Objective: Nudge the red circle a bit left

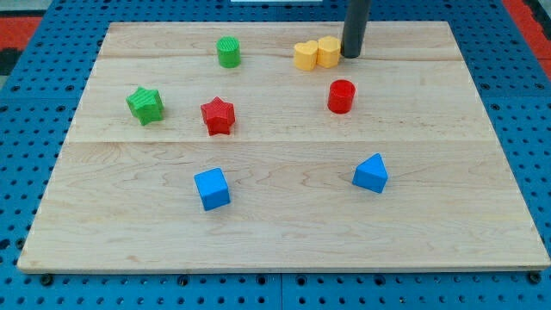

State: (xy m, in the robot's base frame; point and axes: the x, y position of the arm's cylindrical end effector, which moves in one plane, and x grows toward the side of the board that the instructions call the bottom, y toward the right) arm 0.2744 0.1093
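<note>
The red circle [341,96] stands upright on the wooden board [284,232], right of centre toward the view's top. My tip [352,55] rests on the board above the red circle and slightly to its right, apart from it. The tip is right beside two yellow blocks [316,53], at their right edge; contact cannot be told.
A green circle [228,52] sits at the view's top left of centre. A green star [145,105] and a red star [218,115] sit at the left. A blue cube [212,188] and a blue triangular block [371,173] sit toward the bottom.
</note>
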